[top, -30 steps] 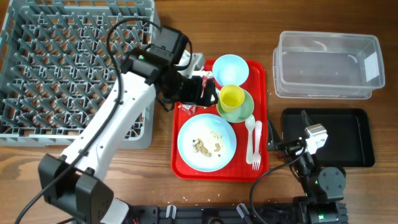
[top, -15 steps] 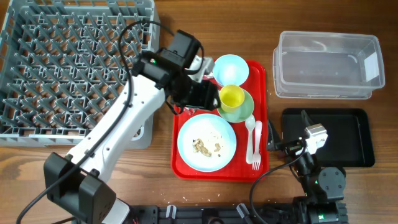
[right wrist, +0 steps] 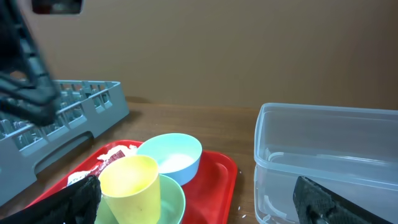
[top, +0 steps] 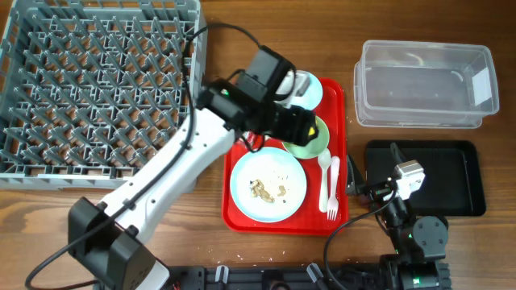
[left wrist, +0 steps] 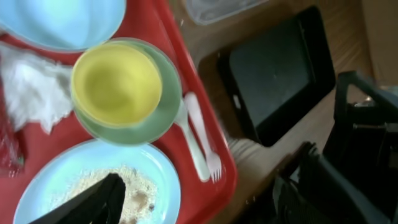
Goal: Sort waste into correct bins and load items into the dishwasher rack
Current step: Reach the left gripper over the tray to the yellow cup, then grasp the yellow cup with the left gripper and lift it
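Left gripper [top: 300,126]: jaws apart, empty, above small yellow cup [left wrist: 116,84] nested in pale green bowl [left wrist: 163,118], frame centre, on flat red tray [top: 238,217]. Risk: an off-centre pinch tips the cup or drags the bowl. Right gripper [right wrist: 199,208]: spread wide, empty, lower right.

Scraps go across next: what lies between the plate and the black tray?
Overhead view: the spoon and fork on the red tray, then the right gripper, jaws open.
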You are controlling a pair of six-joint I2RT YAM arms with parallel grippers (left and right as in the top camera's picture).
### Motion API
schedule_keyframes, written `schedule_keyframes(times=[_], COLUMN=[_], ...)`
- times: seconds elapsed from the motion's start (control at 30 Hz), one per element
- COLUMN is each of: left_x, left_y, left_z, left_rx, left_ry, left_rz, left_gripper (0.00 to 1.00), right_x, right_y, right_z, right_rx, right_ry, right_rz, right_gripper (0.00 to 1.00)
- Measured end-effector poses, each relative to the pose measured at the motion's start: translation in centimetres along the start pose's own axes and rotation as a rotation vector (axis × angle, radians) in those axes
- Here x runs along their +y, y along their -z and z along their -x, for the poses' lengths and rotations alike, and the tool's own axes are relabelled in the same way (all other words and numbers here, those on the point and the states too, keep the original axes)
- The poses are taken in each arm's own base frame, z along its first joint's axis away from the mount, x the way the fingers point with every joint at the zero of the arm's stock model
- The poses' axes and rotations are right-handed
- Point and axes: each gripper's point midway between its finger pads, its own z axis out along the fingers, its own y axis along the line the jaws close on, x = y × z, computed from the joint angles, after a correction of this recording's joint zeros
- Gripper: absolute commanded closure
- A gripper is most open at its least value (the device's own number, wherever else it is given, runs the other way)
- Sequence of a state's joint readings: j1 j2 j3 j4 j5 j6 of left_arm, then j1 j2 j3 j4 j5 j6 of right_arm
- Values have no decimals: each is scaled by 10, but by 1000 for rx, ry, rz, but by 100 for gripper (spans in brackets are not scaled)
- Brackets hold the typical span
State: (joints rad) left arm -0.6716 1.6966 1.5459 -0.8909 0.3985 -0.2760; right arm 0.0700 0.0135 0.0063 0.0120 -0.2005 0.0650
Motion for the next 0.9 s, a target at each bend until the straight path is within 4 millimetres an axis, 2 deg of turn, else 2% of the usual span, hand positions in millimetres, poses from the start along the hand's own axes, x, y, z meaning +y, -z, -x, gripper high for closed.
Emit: schedule_keyframes(times=[0.17, 0.3, 0.47, 0.57, 0.73, 0.9], left_x=[-6, 18, 37, 37, 23, 33], left_y=[-33, -62, -78, -85, -101, -118], left_z=[14, 13, 21, 20, 14, 6], left_rx=[-48, -40, -63, -65, -51, -11], left_ry=[-70, -79, -88, -105, -189, -201], left_rz=[43, 187, 271, 284, 277, 299], left_gripper=[28, 29, 32, 32, 34, 40], right_x=[0, 0, 0, 0, 0, 0], right_y=[0, 0, 0, 0, 0, 0], right_z=[0, 0, 0, 0, 0, 0], right_rx=[0, 0, 0, 0, 0, 0], right_ry=[0, 0, 0, 0, 0, 0], right_rz=[0, 0, 0, 0, 0, 0], right_gripper=[0, 0, 0, 0, 0, 0])
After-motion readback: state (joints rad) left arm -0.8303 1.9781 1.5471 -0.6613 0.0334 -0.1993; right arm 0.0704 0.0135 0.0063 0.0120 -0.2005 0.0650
